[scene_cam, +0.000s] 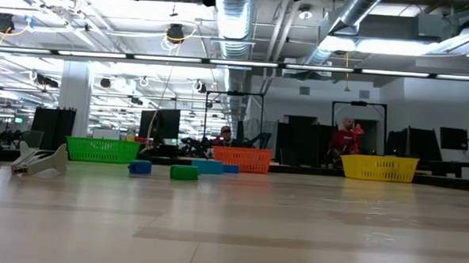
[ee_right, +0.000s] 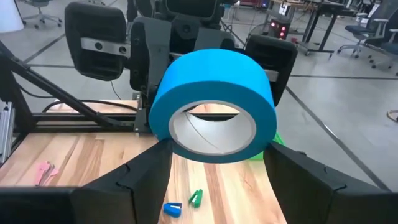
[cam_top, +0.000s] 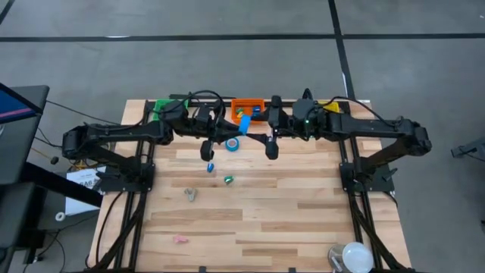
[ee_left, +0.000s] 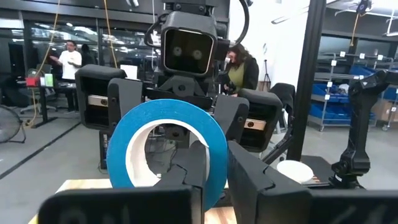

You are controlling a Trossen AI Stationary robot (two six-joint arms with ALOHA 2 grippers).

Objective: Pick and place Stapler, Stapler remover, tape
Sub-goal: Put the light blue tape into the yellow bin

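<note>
Right wrist view, tape [ee_right: 214,93] between right jaws — gripped.

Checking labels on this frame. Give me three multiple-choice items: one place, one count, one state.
1. Where is the tape?
A. in the orange basket
B. flat at the table's front edge
C. up off the table, between the two tools

2. How many coloured baskets stand along the table's back edge?
A. two
B. three
C. five

3. What is the left tool doing?
A. shut on the tape's wall
B. open and empty
C. shut on a green stapler

Answers:
1. C. The tape hangs above the wood, with the right tool facing it from the side opposite the left tool.
2. B. The low view shows a green basket, an orange basket and a yellow basket.
3. A. The left tool pinches the ring's wall, with one finger inside the hole.
</note>
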